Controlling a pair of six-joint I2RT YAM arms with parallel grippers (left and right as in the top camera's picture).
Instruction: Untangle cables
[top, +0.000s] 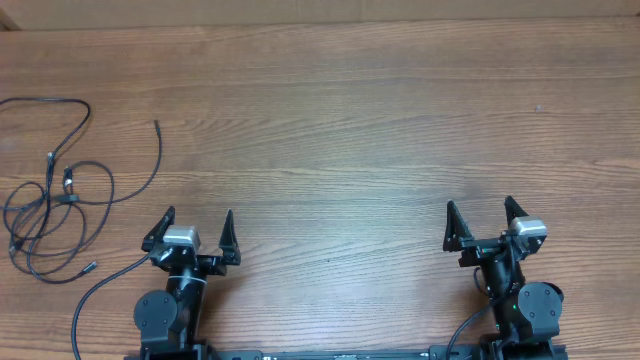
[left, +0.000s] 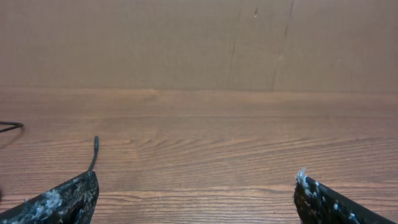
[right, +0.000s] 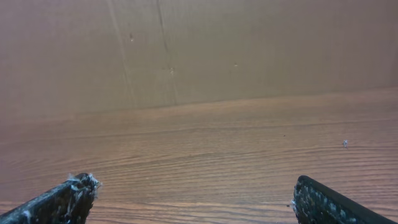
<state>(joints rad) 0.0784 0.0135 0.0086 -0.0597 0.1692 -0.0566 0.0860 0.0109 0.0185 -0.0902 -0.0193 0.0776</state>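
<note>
The cables (top: 60, 190) lie in a loose tangle of thin black loops at the table's left edge, with small plug ends among them. One strand ends in a free tip (top: 157, 125), which the left wrist view shows as a short cord end (left: 95, 148). My left gripper (top: 197, 222) sits at the near edge, to the right of the tangle, open and empty. Far to the right, my right gripper (top: 481, 212) is also open with nothing between its fingers. In the wrist views the left gripper (left: 196, 186) and the right gripper (right: 194, 190) frame mostly bare wood.
A wood-grain table (top: 340, 120) fills the view, with a brown cardboard wall (left: 199, 43) along its far side. A thicker black arm wire (top: 100, 295) curves down beside the left arm's base.
</note>
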